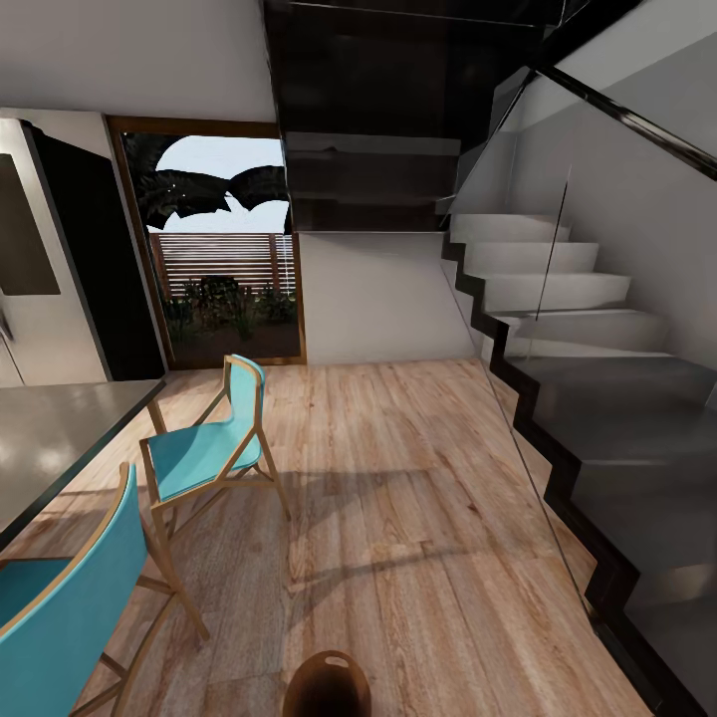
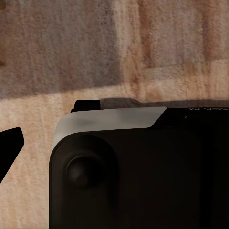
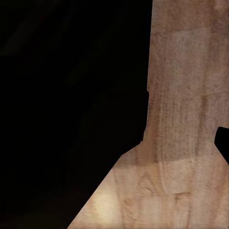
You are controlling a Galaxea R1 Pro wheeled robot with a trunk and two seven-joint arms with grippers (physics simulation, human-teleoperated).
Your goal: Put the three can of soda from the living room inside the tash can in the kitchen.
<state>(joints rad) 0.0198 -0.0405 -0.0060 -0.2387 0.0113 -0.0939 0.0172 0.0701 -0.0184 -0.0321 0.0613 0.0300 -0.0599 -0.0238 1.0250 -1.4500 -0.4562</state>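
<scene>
In the left wrist view a dark finger tip (image 2: pixel 10 143) is seen at one edge, beside a large black and grey housing (image 2: pixel 138 167) that appears to be part of the robot's own body; whether the left gripper is apart or together cannot be told. In the right wrist view a small dark tip (image 3: pixel 223 143) is caught at the edge and a broad black mass (image 3: pixel 67 105) blocks much of the frame; the right gripper's state cannot be told either. Light wood floor (image 3: pixel 186 119) is shown beneath both arms, and no can is seen held.

In the head view the trash can (image 1: pixel 327 685) is found at the very bottom edge, near the centre line and close in front of the robot, upright on the floor, with its slot handle cut-out turned toward the camera. It is judged to lie low and about midway between the two arms, so neither arm is clearly nearer.

Further out, two turquoise chairs (image 1: pixel 204 448) are set by a grey table (image 1: pixel 60 438) on the left. A stainless-steel fridge (image 1: pixel 40 259) stands at the far left, a glass door (image 1: pixel 224 269) beyond, and a staircase (image 1: pixel 558 289) rises on the right. No soda cans are seen, and the robot is judged to be standing still in front of the trash can.
</scene>
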